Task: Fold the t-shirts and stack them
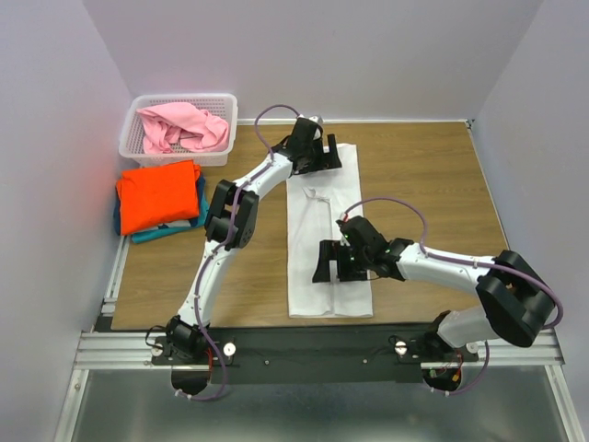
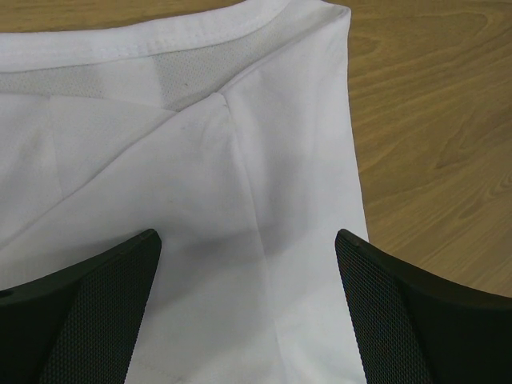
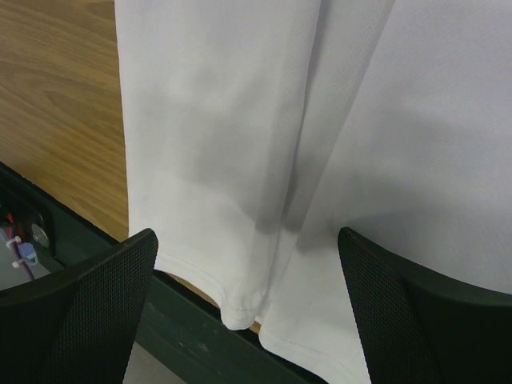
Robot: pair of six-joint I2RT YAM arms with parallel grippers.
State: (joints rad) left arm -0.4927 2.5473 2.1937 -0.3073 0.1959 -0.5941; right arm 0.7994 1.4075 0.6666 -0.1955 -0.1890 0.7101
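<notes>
Two end effectors, both with fingers spread apart and holding nothing. The left end effector (image 2: 246, 240) hovered over the collar end of the white t-shirt (image 1: 306, 258), the right end effector (image 3: 248, 236) over its hem end at the near edge of the bench (image 1: 433, 184). Four shirts counted. One white, folded into a long narrow strip mid-bench. One orange t-shirt (image 1: 158, 195), folded, lay on one teal t-shirt (image 1: 166, 232) at the left side. One pink t-shirt (image 1: 184, 126) lay crumpled in the one white basket (image 1: 133, 138), far-left corner.
</notes>
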